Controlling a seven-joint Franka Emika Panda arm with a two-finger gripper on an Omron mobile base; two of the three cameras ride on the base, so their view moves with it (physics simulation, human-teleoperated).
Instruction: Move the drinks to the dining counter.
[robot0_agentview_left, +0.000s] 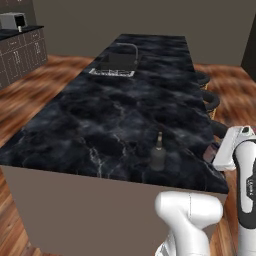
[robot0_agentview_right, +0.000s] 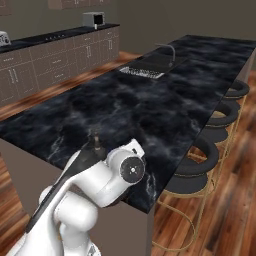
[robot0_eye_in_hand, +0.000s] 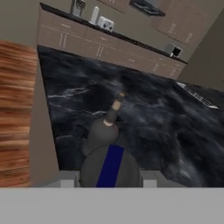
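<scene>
At the near end of the long black marble surface (robot0_agentview_left: 100, 115), the dark glass bottle (robot0_agentview_left: 158, 155) stands upright, a little inside the front edge and well apart from the inset sink (robot0_agentview_left: 117, 62). In the hand view, the hand (robot0_eye_in_hand: 109, 177) has its two fingers pressed against the sides of a dark round can (robot0_eye_in_hand: 111, 164) with a blue stripe. The can is pinched between them and sits just in front of the bottle as the camera sees it. From these views it cannot be told whether the can touches the marble or hangs above it.

Step in hand (judged): set the can down on the surface.

1. Choose bare marble beside the bottle, not in line with it. The neck is narrow and the body round, so a nudge could tip it.
2. Place the can further in from the edge on the stool (robot0_agentview_right: 200, 160) side.
3. Lower the can straight down and level until its base rests on the marble.
4. Spread the fingers only after the can is at rest.
5. Withdraw upward, away from the bottle neck.
</scene>
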